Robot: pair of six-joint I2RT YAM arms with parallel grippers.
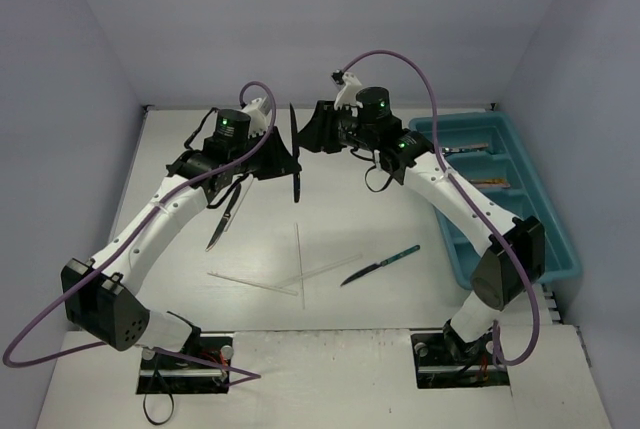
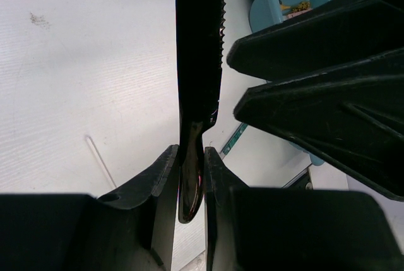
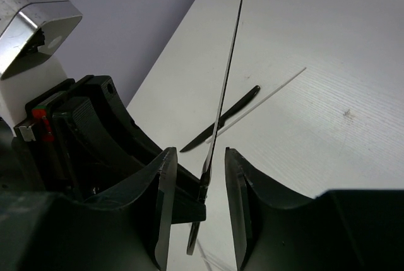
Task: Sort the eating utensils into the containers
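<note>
A dark knife stands upright in mid-air between my two grippers. My left gripper is shut on its handle end; in the left wrist view the serrated blade rises from the closed jaws. My right gripper is open with its jaws either side of the same knife, not touching it. The teal-blue tray lies at the right and holds a few utensils. On the table lie a second dark knife, a teal-handled knife and thin white sticks.
The right arm reaches across the tray's left side. The tray's corner shows in the left wrist view, beyond the right gripper's black fingers. The second dark knife and a white stick lie below the left gripper. Purple walls enclose the table.
</note>
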